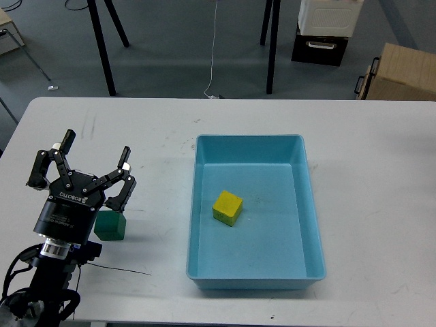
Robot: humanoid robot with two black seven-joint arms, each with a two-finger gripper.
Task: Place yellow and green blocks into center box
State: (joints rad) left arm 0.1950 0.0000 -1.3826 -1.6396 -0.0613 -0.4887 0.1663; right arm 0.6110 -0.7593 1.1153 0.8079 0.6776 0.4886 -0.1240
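A yellow block (227, 208) lies inside the blue box (310, 204) at the table's center. A green block (110, 225) sits on the white table at the left, partly hidden behind my left gripper (95, 157). That gripper is open and empty, with its fingers spread just above and behind the green block. My right gripper is out of view.
The white table (381, 170) carries only the box and the green block. A thin black cable (122, 270) sticks out from my left arm near the table's front left edge. Beyond the far edge stand black tripod legs (102, 48), a cardboard box (398, 82) and a white bin (329, 17).
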